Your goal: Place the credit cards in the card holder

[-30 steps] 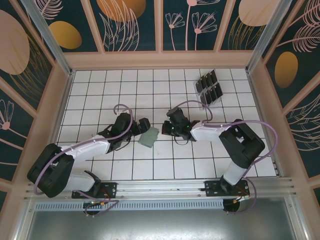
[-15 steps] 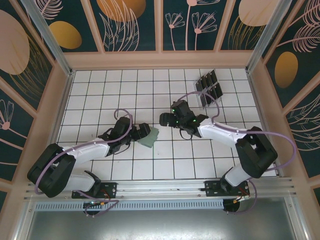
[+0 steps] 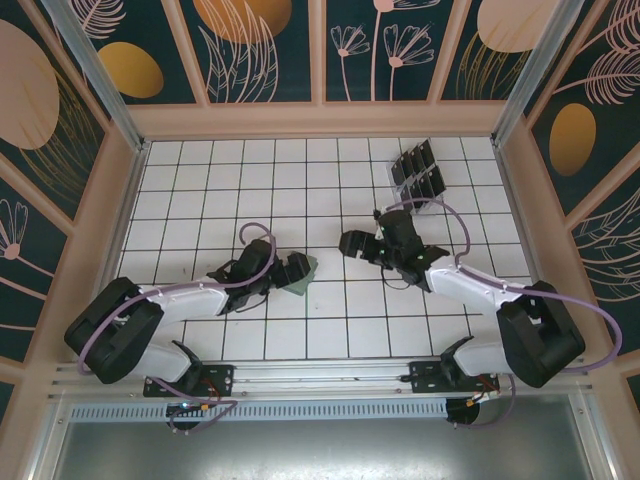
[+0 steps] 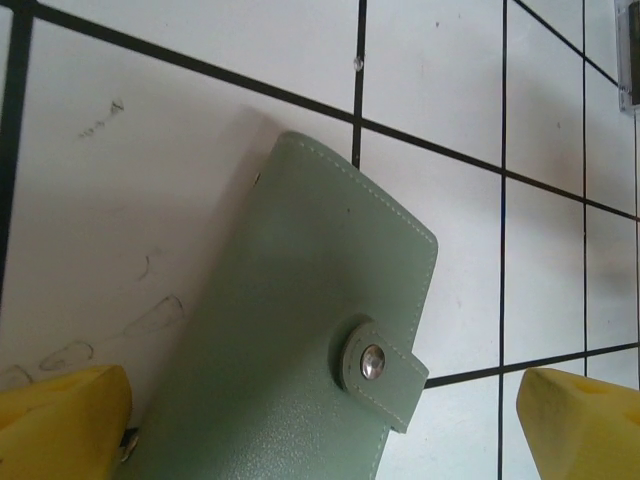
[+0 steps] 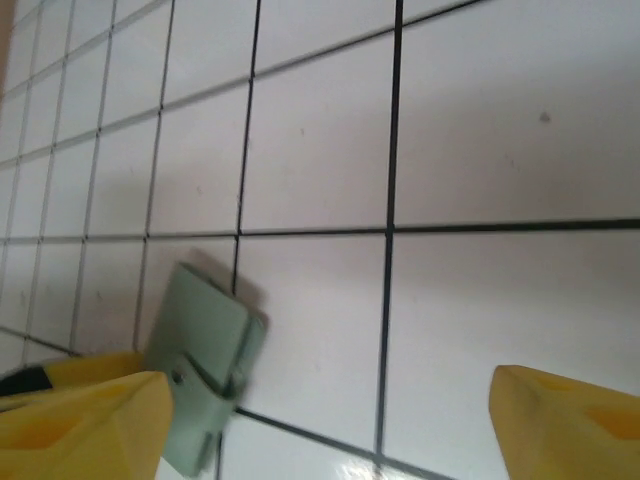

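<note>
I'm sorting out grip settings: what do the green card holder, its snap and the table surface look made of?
The card holder looks like matte sage-green leather or imitation: stitching runs along its edge. Its snap seems polished metal, a small silvery dome. The table looks like smooth white board with black grid lines and scuffs; exact material unclear.

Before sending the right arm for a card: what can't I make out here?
- credit cards, top view: too small to count.
- card holder, left wrist view: lower end cut off by the bottom edge; snapped shut, contents hidden.
- Top view: left gripper covers part of the card holder.
</note>
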